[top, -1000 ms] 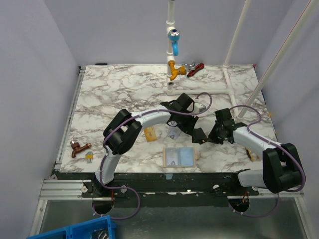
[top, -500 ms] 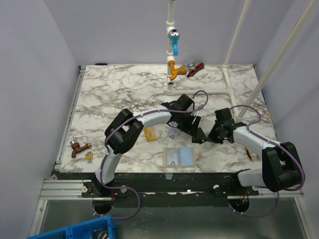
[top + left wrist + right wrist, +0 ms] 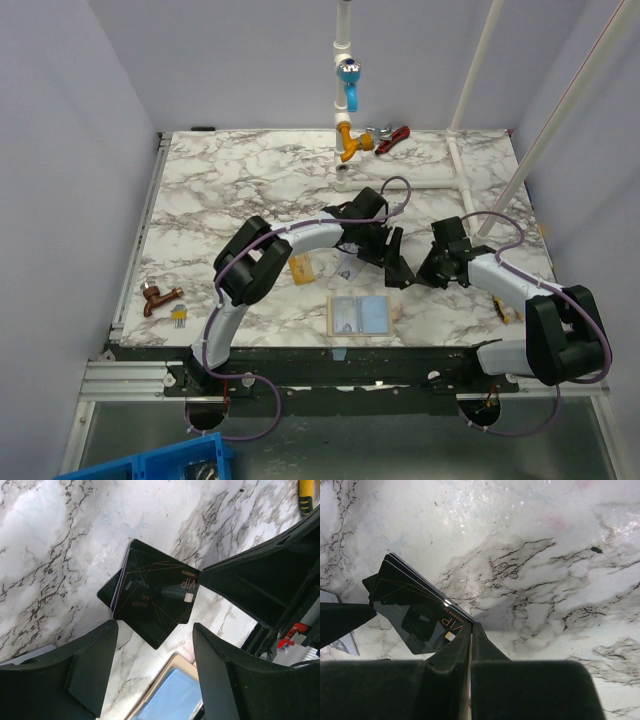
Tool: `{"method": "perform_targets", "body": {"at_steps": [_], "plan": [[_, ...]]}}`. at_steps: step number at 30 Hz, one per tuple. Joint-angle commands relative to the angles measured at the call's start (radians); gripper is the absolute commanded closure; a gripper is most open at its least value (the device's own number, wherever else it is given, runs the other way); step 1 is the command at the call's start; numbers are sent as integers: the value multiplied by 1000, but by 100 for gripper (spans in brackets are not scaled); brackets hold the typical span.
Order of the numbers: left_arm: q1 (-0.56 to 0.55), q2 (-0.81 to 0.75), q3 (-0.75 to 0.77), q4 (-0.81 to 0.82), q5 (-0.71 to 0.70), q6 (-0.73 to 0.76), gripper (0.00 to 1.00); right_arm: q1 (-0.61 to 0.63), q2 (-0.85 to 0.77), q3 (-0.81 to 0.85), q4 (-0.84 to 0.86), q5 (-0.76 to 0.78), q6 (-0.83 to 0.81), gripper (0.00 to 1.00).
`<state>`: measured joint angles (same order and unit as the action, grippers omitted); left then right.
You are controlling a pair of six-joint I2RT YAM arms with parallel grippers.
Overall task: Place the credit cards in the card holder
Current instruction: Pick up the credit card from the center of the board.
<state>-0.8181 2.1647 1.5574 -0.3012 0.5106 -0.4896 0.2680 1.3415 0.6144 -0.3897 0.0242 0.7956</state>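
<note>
The right gripper (image 3: 469, 630) is clenched on one corner of the black card (image 3: 150, 592), which seems lifted just off the marble table (image 3: 230, 190). The left gripper (image 3: 155, 627) is released, its jaws parted either side of the card's far corner and holding nothing. The coming move turns on the card holder (image 3: 360, 315). It lies open and flat, blue side up, towards the near edge and to the left of the right gripper, with its long axis along that edge. The card sits diagonal to it, so it probably needs turning. Both grippers are near, but only the right has the card. Room is tight: the left fingers crowd the path.
</note>
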Motion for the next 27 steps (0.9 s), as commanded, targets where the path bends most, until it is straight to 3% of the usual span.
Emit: {"method": "perform_targets", "body": {"at_steps": [1,16,27], "plan": [[4,50,-2,29,10,-25,36,-3,37,-21,-41,11,4,97],[5,-18,-60,155,103,-86,49,-3,47,-44,-29,0,24,99],[17,-7,-82,257,192,-138,50,-3,58,-44,-29,-6,25,99]]}}
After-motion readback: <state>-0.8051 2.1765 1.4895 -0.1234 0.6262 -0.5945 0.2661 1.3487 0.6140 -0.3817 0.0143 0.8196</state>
